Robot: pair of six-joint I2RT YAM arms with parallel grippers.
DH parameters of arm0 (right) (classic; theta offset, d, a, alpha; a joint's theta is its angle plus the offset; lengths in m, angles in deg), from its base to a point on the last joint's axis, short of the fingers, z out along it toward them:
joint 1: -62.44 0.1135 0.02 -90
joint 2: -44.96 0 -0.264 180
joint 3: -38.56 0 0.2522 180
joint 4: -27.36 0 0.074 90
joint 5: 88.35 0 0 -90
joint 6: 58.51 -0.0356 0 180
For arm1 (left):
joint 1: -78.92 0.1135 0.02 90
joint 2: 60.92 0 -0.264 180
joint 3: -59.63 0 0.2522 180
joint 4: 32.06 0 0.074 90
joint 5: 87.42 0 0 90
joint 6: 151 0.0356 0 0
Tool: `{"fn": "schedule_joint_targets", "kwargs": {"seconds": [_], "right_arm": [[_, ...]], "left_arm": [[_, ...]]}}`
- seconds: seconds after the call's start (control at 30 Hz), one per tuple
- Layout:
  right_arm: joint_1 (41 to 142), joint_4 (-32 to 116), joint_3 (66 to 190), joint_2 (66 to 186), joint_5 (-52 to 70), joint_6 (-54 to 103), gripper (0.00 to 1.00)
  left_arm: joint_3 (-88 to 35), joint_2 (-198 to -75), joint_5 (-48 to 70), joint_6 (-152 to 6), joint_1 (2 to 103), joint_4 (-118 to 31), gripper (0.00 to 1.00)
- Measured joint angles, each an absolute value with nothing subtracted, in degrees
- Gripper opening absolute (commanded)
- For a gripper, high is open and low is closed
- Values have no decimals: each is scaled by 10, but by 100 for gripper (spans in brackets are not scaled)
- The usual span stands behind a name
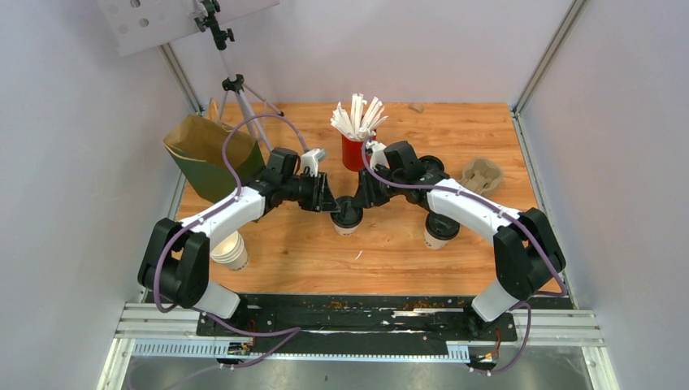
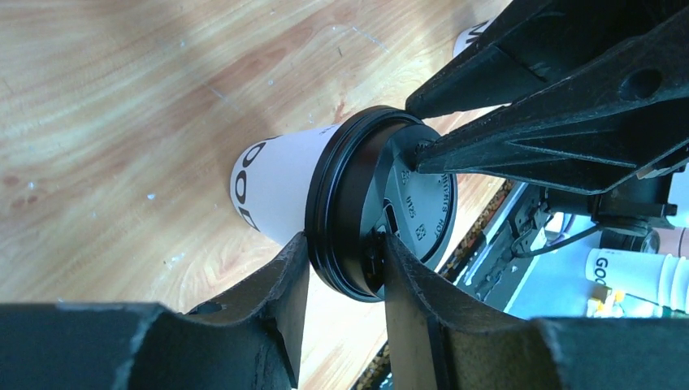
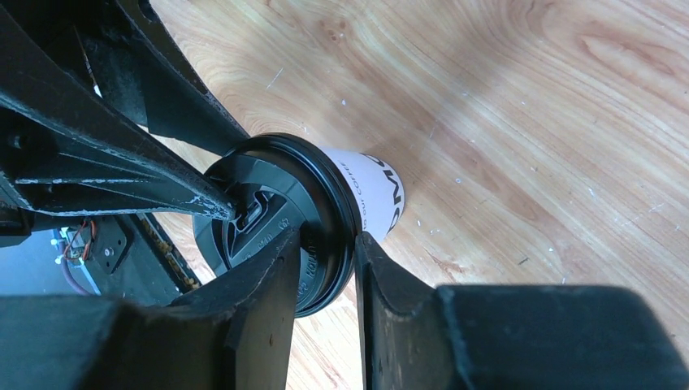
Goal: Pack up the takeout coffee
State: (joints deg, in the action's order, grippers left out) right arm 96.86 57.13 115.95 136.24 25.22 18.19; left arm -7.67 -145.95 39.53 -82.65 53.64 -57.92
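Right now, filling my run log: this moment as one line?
takeout coffee: upright on table | left jaws: pinching lid rim | right jaws: pinching lid rim | green bag: open, apart

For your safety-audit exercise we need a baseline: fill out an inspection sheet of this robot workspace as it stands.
Surface: wooden table, a few small specks.
Job's things: takeout coffee upright mid-table, lid on; green paper bag open at back left.
Clutter: red cup of white sticks, cardboard cup carrier, stack of paper cups, second lidded cup.
Grippers: left gripper and right gripper both pinch the coffee's lid rim from opposite sides.
Cables: purple cables loop along both arms.
Surroundings: white walls, tripod behind.
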Motion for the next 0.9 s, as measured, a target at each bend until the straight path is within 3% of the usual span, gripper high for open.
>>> {"fn": "schedule_joint_targets", "kwargs": {"seconds": [0.13,0.6,0.9], "right_arm": [[969,572,1160,1363,263,188,31],[969,567,1167,1376,269,199,31],[969,567,1167,1376,273,201,31]], "left_arm": [[-62,-1437,372,-851,531,-590,48],[-108,-1467,352,-822,535,-627,52],[-111,-1469,371,-797,554,-642,63]]}}
